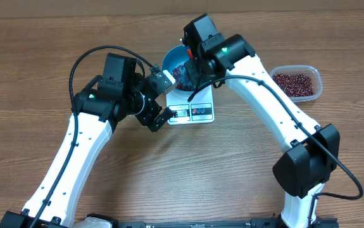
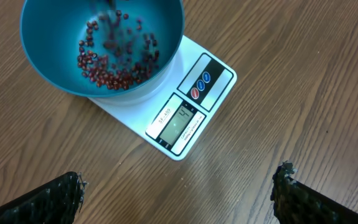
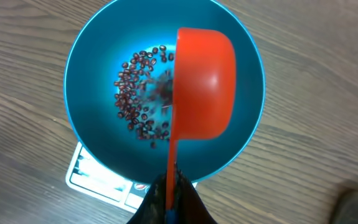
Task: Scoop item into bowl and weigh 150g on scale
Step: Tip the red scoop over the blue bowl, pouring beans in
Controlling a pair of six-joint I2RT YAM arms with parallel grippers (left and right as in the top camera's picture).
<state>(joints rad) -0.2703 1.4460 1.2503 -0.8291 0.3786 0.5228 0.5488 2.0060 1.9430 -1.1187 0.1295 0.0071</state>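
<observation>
The blue bowl stands on the white scale, whose display and buttons face the table's front. A thin layer of dark red beans lies in the bowl. My right gripper is shut on the handle of an orange scoop. The scoop is tipped on its side over the bowl, and blurred beans are falling from it. My left gripper hangs open above bare wood just left of the scale, with nothing between its fingers.
A clear plastic tub holding more beans sits to the right of the scale, beyond the right arm. Both arms lean in over the scale from the front edge. Bare wooden tabletop surrounds them.
</observation>
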